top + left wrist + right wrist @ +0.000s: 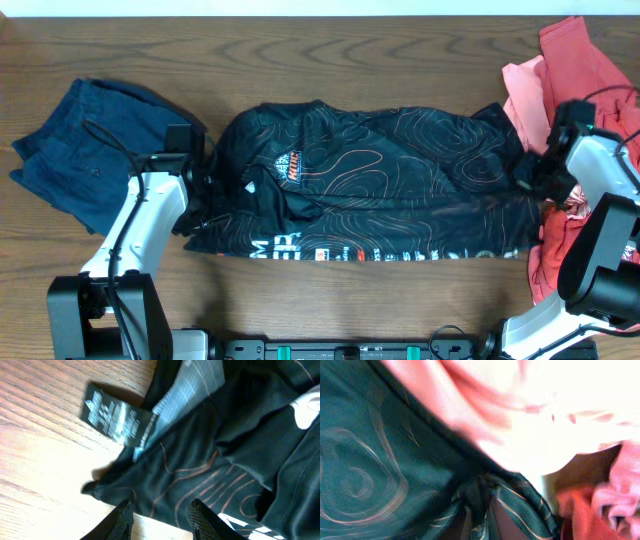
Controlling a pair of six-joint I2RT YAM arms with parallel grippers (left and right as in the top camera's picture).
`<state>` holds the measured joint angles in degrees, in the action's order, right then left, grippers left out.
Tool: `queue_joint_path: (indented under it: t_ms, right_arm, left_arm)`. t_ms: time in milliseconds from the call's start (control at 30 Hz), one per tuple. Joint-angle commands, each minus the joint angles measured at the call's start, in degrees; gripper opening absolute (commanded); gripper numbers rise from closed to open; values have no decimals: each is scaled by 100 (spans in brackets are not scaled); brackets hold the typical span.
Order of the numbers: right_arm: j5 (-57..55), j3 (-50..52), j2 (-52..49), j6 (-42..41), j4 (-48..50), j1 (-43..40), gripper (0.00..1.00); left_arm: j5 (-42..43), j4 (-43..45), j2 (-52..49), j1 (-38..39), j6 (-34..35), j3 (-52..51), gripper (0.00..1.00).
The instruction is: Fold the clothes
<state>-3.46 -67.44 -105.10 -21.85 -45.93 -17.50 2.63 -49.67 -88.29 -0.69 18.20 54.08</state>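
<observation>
**A:** How does the left gripper [162, 510] stand?

**B:** Its fingers are spread and hold nothing. The left edge of the black jersey [380, 170] lies below their tips. A sewn-in label [117, 419] sticks up off the table [300, 40] some way from them.

**A:** And the right gripper [530, 178]?

**B:** It sits at the jersey's opposite edge. Its wrist view is blurred, but the cloth gathers into a tight bunch where the fingers meet, so I judge it clamped on the fabric.

**A:** Why one arm at each end?

**B:** Probably to draw the jersey flat before a fold.

**A:** Where is there room to move?

**B:** Open wood runs along the far side and the near hem. The navy shorts [75, 155] lie just beside the left arm. The pink and red clothes [575, 70] press against the jersey's right edge, so sideways moves look cramped.
</observation>
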Motion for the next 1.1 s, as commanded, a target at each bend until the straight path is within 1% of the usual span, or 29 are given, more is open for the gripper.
queue_joint_path:
  t_ms: [0,133,167,233,267,333,367,400,567,667,933,1067]
  right_arm:
    - [94,-190,107,-76,164,-61,18]
    - [197,-216,133,7,330,-61,22]
    - [369,-256,155,177,411,-59,23]
    - [811,-382,184,629,608,-55,22]
    - [1023,-476,188,879,717,-55,18]
    - [1108,-636,186,1071,892,-55,6]
    - [1102,-702,186,1185,997,-55,2]
    - [1102,-741,186,1279,1093,-55,1]
    - [1102,-761,76,1768,1591,-55,1]
    - [1097,-761,-146,1921,1799,-55,2]
    - [881,-761,-949,1845,2308,-92,1]
    - [876,-761,-1307,1849,2402,-195,1]
  left_arm:
    - [-7,-15,42,-24,13,2,39]
    - [-7,-13,42,-24,13,4,39]
    - [-7,-13,42,-24,13,2,39]
    - [-7,-13,42,-24,13,4,39]
    - [-7,-13,42,-24,13,4,39]
    - [-4,2,42,-24,13,4,39]
    - [-4,7,42,-24,13,4,39]
    - [-4,17,42,-24,13,4,39]
    - [22,116,42,-24,13,2,39]
    - [208,227,42,-24,13,4,39]
    - [295,306,42,-24,13,2,39]
    - [295,308,42,-24,13,4,39]
